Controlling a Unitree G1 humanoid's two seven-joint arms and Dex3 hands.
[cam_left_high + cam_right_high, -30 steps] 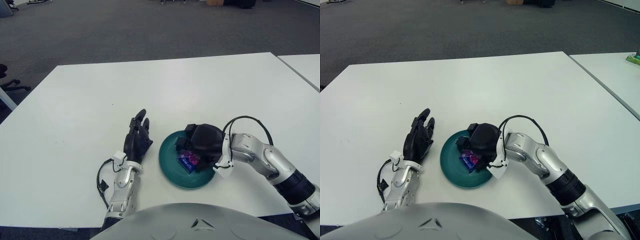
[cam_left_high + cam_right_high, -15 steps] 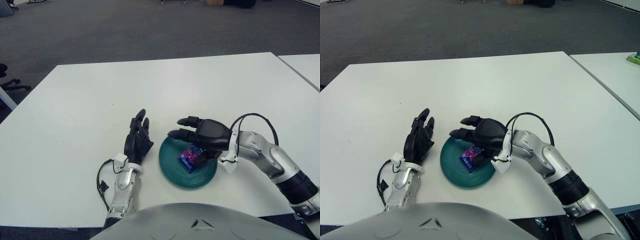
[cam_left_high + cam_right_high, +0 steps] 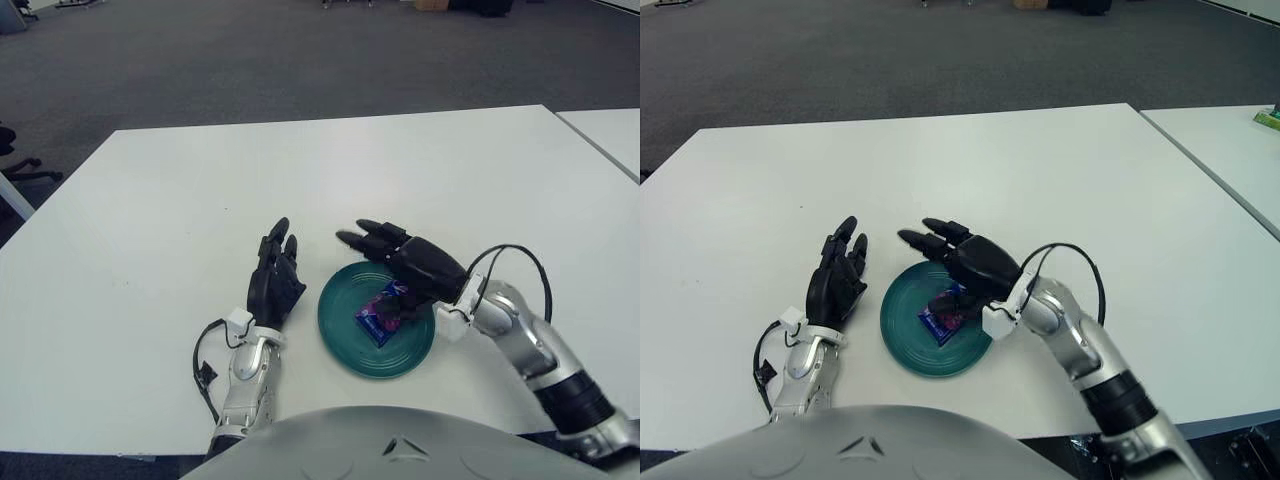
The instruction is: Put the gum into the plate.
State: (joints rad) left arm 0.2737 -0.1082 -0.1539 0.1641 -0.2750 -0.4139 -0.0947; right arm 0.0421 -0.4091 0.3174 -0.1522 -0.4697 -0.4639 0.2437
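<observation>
A small blue and purple gum pack lies in the teal plate near the table's front edge. My right hand hovers over the plate's far right part, fingers spread and pointing left, holding nothing. The gum sits just under its palm, apart from the fingers. My left hand is held upright above the table just left of the plate, fingers extended.
The white table stretches far back and to both sides. A second white table stands at the right, with a small green item on it. Grey carpet lies beyond.
My right hand opened and let go of the gum, which now lies in the plate. The hand lifted and its forearm swung toward the front. The left hand stayed still.
</observation>
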